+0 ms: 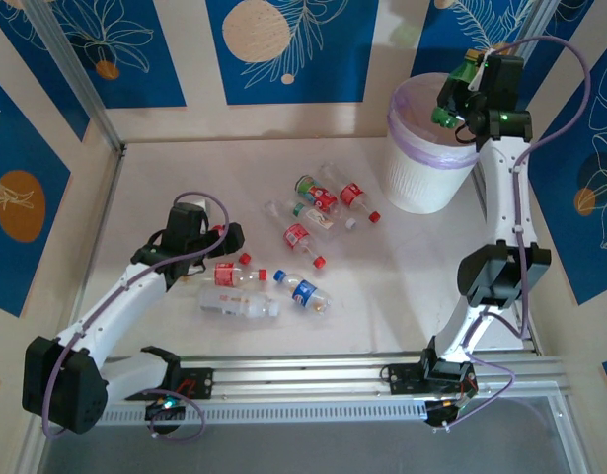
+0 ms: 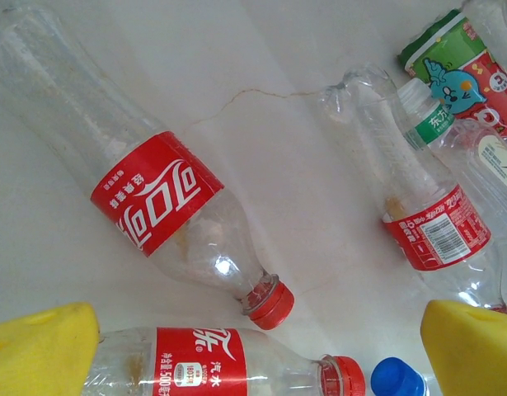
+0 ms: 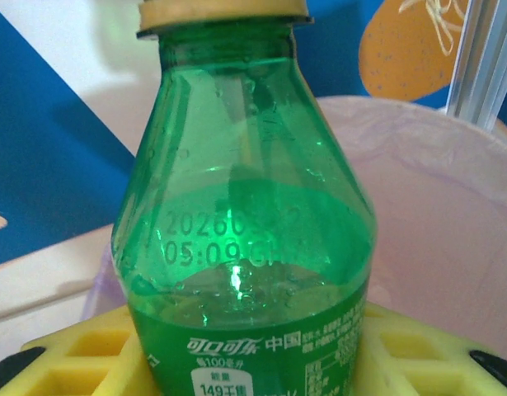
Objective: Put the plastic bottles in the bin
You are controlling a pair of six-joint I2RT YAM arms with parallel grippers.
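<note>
Green bottle (image 3: 245,247) clamped in right fingers (image 3: 63,363) over bin (image 1: 421,188) | left fingers (image 2: 39,351) apart above red-capped bottles (image 2: 162,206)

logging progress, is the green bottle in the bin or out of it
Out. The green bottle is clamped in the right gripper, held over the bin, whose lilac-lined mouth shows behind it.

On the green translucent plastic bottle (image 3: 245,206): "2026…", "05:09", label "149". On the clear red-labelled plastic bottle (image 2: 154,198): Chinese Coca-Cola script. On the lower red-labelled bottle (image 2: 204,363): "500".
</note>
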